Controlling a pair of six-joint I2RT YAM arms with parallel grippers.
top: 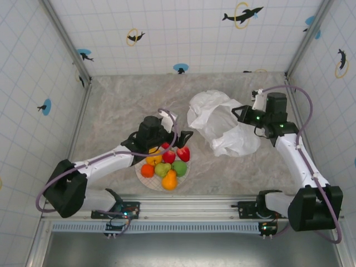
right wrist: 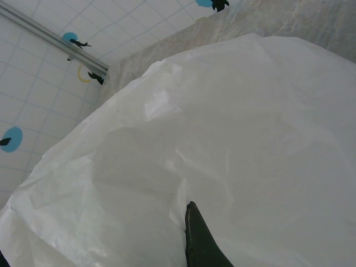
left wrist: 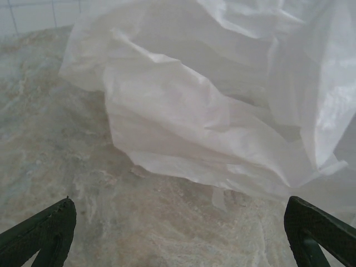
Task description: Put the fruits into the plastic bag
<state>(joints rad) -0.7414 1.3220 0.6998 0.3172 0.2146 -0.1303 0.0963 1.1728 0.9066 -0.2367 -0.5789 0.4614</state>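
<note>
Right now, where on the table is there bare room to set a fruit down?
Free: the far-left marble table, between the left wall and the plastic bag; also the near strip between the plate and the right arm. Crowded: the fruits piled on the plate.

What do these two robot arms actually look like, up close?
The left arm and right arm are white tubes with chunky black joints. A lilac cable loops along each, and small green lights glow at the bases. The left gripper and right gripper have two dark, tapered fingers.
</note>
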